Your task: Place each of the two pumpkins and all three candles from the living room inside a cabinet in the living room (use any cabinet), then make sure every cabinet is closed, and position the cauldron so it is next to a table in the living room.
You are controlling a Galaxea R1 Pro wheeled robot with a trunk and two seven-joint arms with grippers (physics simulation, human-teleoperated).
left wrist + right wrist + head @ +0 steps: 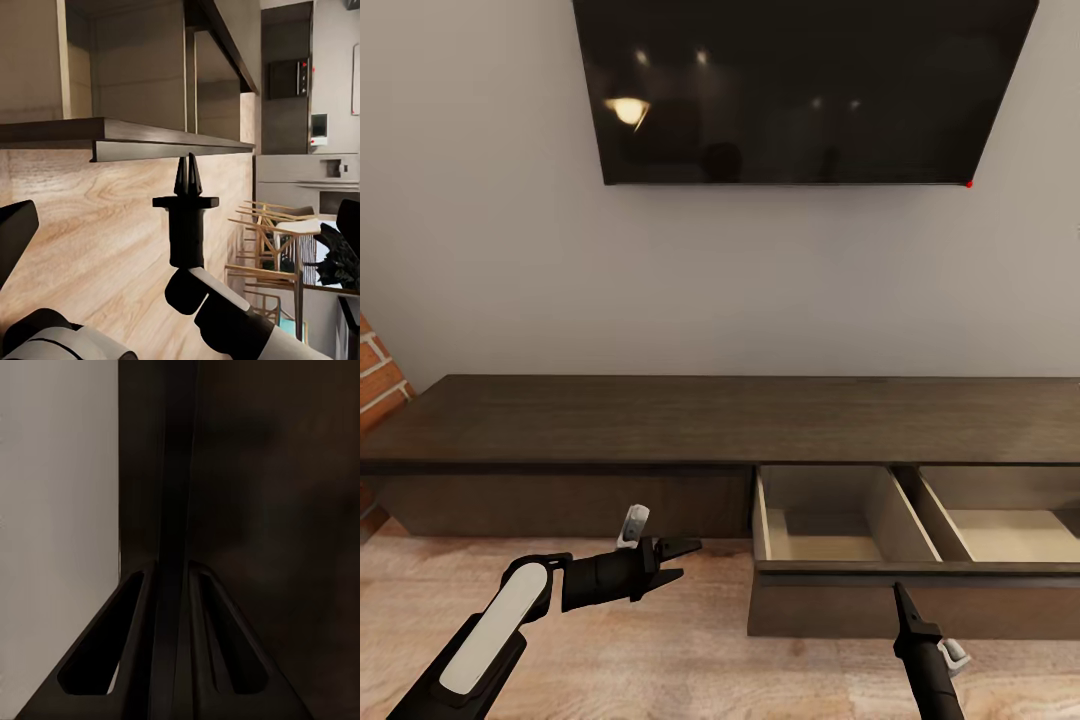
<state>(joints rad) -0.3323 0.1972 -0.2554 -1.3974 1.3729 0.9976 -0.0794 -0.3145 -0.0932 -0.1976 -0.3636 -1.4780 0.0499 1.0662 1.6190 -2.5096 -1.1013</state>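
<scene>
Black and pointed, the right claw (901,594) stands upright with its two fingers slightly apart, its tip at the dark front panel of the pulled-out drawer (840,520). In the right wrist view the fingers (176,585) rise against that dark panel, pale wall to one side. Just beyond the tip lies the drawer's pale interior, a divider splitting it into two compartments, both bare.

Off to that claw's left, over the wood floor (660,660), the left claw (682,560) points sideways toward the drawer with its fingers parted and nothing between them. Its wrist view looks along the floor at the right claw (189,176) and the drawer's edge above it, with wooden chairs (262,232) far behind.

Beyond both claws runs the cabinet (660,420), long and low in dark-brown wood grain; its left drawer front is shut. Above it a black television (800,90) hangs on the grey wall, and red brick (375,370) shows at the far left.
</scene>
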